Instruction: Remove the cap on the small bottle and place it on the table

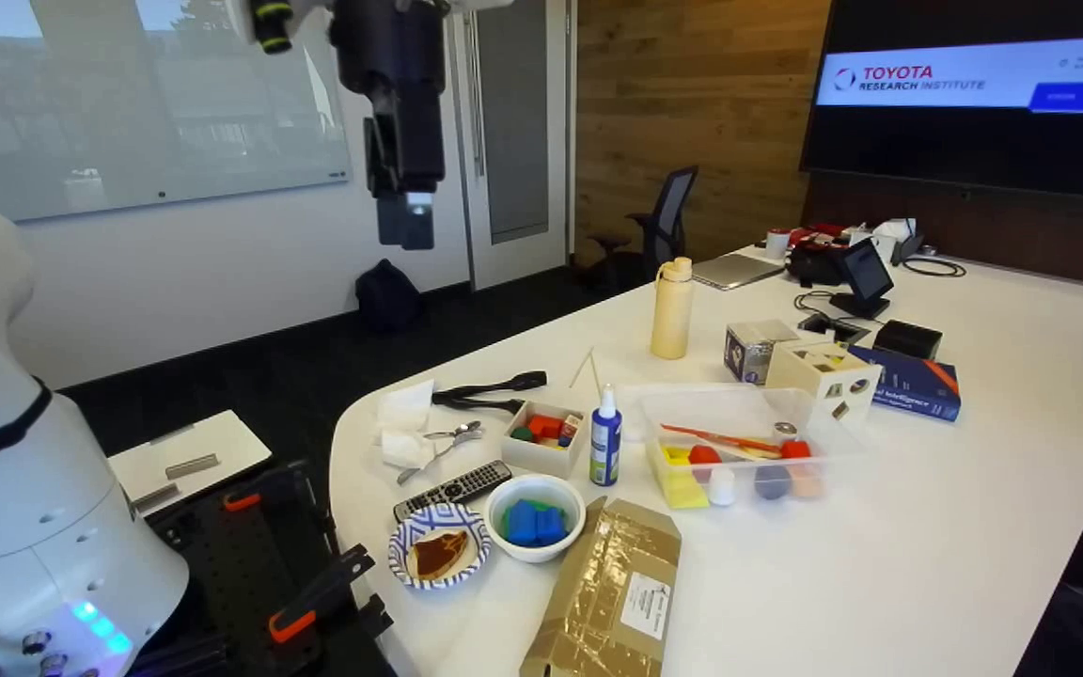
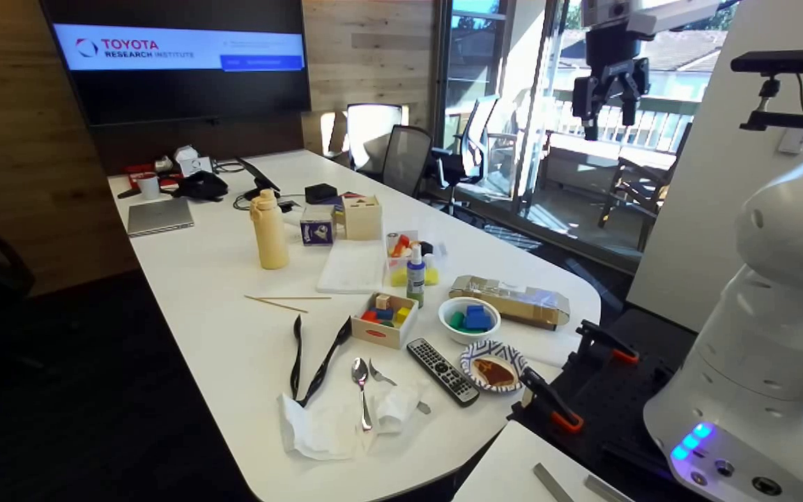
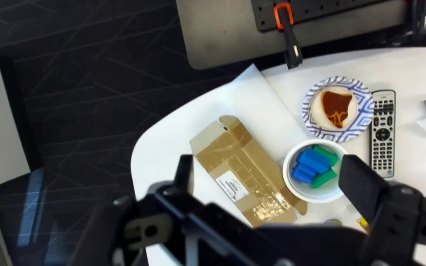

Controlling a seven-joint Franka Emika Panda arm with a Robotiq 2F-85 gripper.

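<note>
The small bottle point(image 1: 605, 449) stands upright on the white table point(image 1: 786, 592), with a blue body and green lower label. Its pale whitish cap point(image 1: 607, 404) is on top. The bottle point(image 2: 416, 282) and cap point(image 2: 416, 254) also show in an exterior view, between the block box and the clear bin. My gripper point(image 1: 405, 226) is high above the table, apart from everything. In an exterior view the gripper point(image 2: 610, 125) has its fingers spread with nothing between. In the wrist view the gripper point(image 3: 268, 160) is wide open; the bottle cannot be made out there, and the gripper body hides that area.
Around the bottle stand a wooden box of blocks point(image 1: 539, 459), a white bowl point(image 1: 494, 527) with blue and green blocks, a cardboard box point(image 1: 598, 592) and a clear bin point(image 1: 838, 467). A patterned plate point(image 3: 362, 118), remote point(image 3: 382, 147) and taller cream bottle point(image 2: 270, 237) are also there.
</note>
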